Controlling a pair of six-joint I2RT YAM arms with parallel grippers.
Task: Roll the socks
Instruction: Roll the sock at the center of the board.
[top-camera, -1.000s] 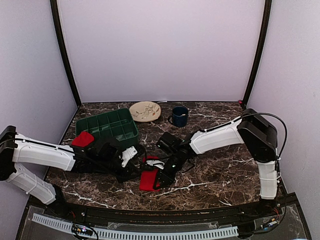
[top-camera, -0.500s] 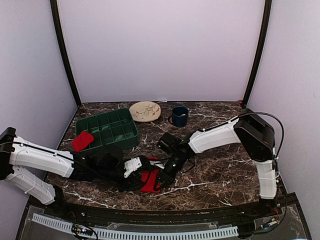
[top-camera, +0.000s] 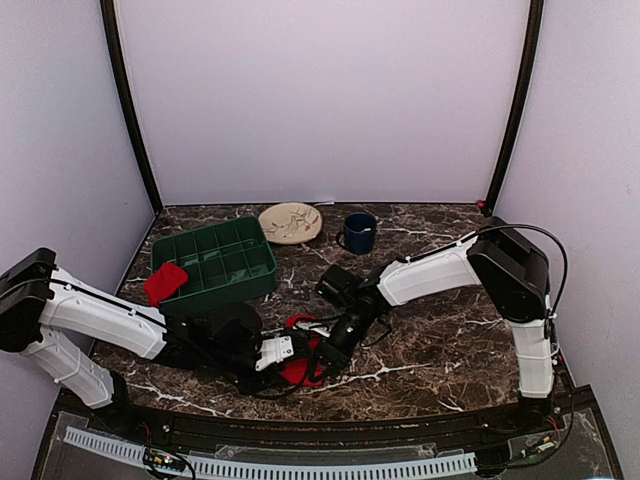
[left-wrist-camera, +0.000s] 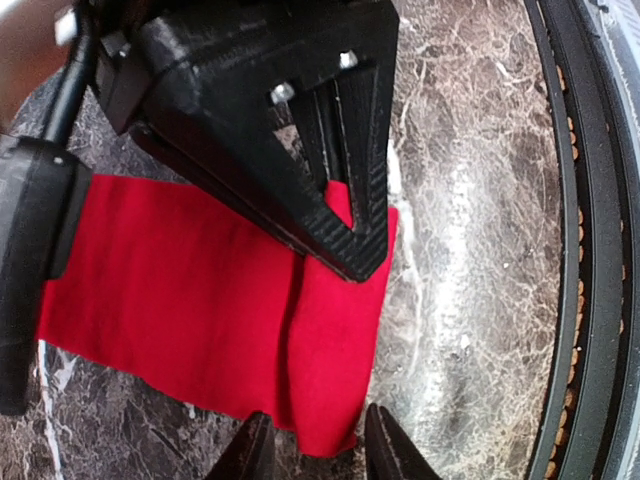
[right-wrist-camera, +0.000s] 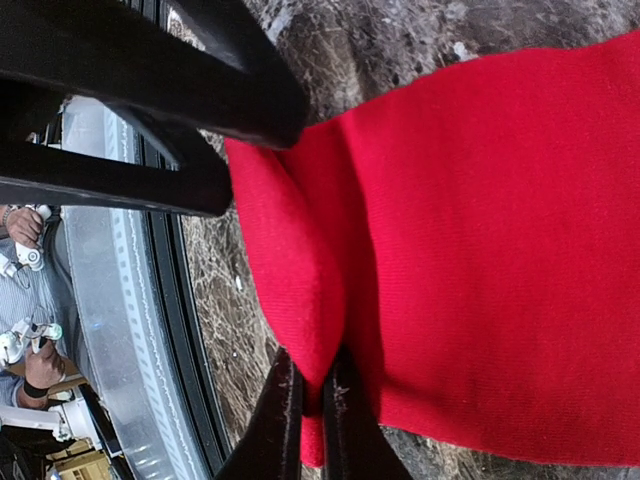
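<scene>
Snugly, sock fold inside right pincer.

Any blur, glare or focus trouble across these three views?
Top external: even light, sharp throughout, sock just a small red patch. Left wrist: sock crisp, pale glare on the marble table. Right wrist: weave crisp, black right pincer nearly featureless.

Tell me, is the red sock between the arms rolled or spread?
Spread: the sock lies flat on the table, one edge pinched up.

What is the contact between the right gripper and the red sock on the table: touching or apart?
Touching. The right wrist view shows the right gripper pinching a raised fold of the sock on the table.
</scene>
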